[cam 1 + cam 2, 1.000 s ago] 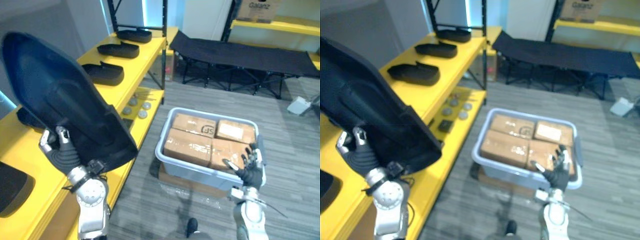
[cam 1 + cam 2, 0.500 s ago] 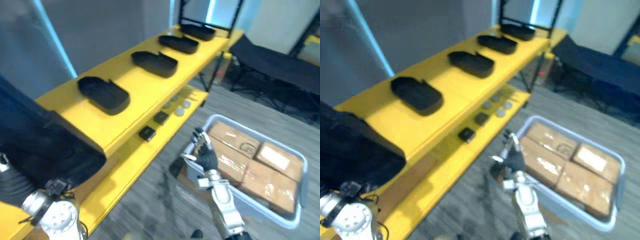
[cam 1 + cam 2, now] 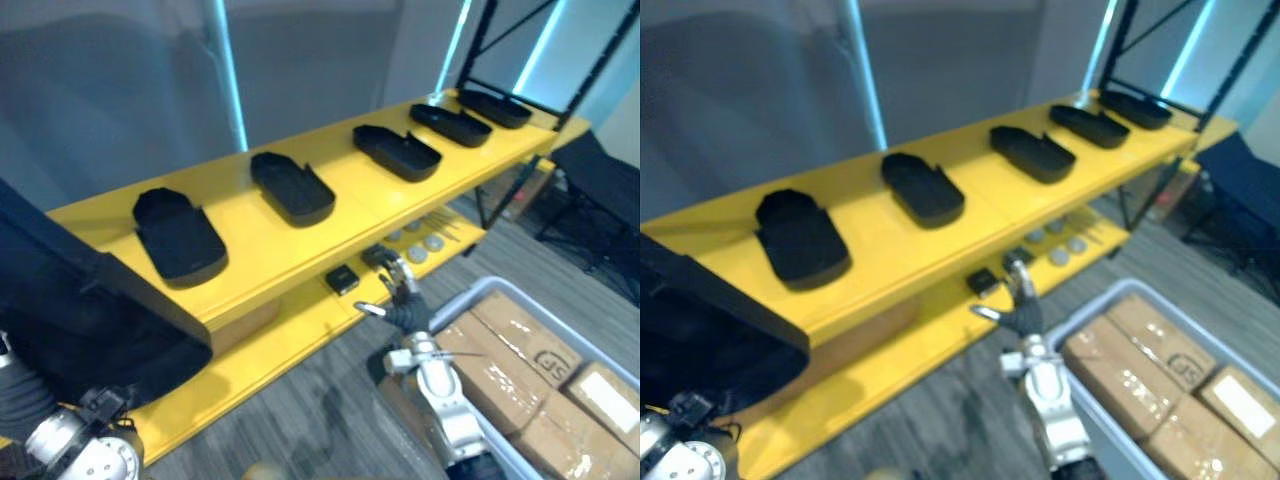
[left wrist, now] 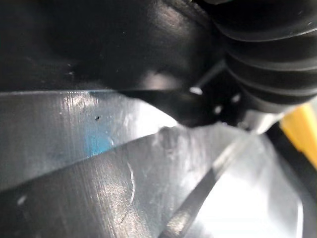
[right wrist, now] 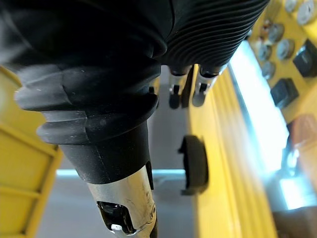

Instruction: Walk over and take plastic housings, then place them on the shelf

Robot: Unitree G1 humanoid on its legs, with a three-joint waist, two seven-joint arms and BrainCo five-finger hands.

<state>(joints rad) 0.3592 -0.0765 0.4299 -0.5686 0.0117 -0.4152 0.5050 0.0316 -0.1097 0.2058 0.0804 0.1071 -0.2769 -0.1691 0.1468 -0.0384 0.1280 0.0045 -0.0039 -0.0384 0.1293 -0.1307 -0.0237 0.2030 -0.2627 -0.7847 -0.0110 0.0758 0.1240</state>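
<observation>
The yellow shelf [image 3: 240, 235] runs from 8 o'clock up to 1 o'clock across my head view, with five black plastic housings [image 3: 292, 187] spaced along its top tier and small parts [image 3: 342, 279] on the tier below. A big black housing [image 3: 80, 310] sits at 8 o'clock over my left hand [image 4: 267, 59]; I cannot tell its grip. My right hand [image 3: 400, 300] hangs near centre, fingers loosely spread, holding nothing. At 4 o'clock a grey tub [image 3: 470, 292] of cardboard boxes [image 3: 515, 335] stands on the grey plank floor [image 3: 320, 400]. A grey wall [image 3: 120, 90] rises behind the shelf.
</observation>
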